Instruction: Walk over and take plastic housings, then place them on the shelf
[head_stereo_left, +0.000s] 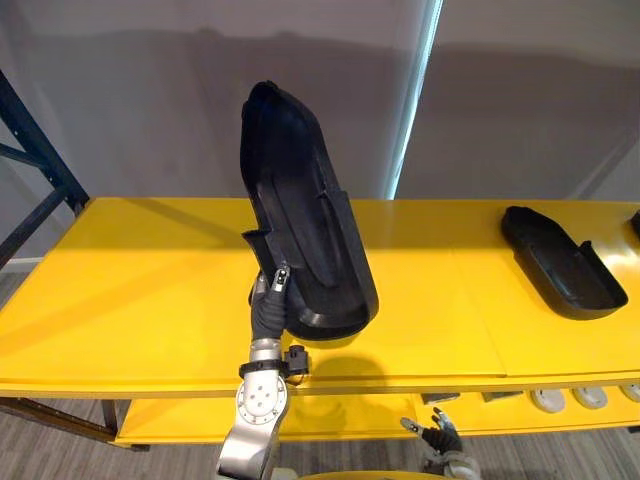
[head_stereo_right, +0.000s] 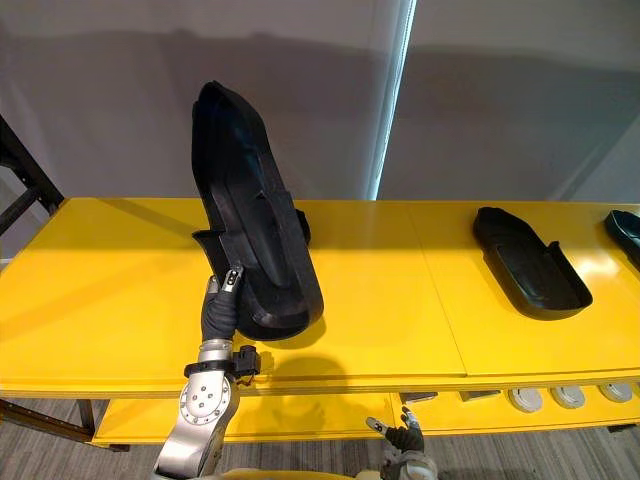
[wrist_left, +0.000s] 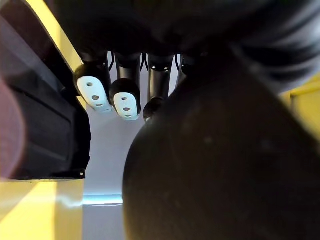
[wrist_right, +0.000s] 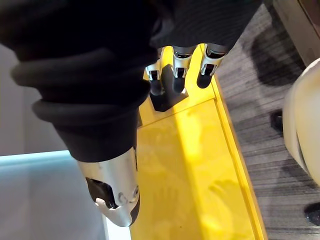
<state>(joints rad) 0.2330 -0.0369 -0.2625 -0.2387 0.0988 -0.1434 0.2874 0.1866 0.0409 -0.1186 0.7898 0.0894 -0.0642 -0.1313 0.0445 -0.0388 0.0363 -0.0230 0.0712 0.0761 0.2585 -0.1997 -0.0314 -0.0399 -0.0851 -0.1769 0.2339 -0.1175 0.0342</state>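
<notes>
The left robot hand (head_stereo_left: 270, 305) is clamped on the lower rim of a big black plastic housing (head_stereo_left: 300, 200). It holds the housing steeply tilted over the yellow shelf (head_stereo_left: 130, 290), with the long end pointing toward 12 o'clock. The low end of the housing is well above the shelf top, clear of it.

At 3 o'clock from this piece, well apart, a second housing (head_stereo_left: 560, 262) already lies flat on the same shelf. A third housing (head_stereo_right: 628, 230) shows at the far edge beyond it.

At 5 o'clock from the held housing, the right robot hand (head_stereo_left: 440, 437) hangs low before the shelf's lower level. Its fingers (wrist_right: 175, 75) are apart and relaxed, with nothing in them.

By judgement, the walking and taking are done for this piece. What is left is to lay it down flat and release it.
</notes>
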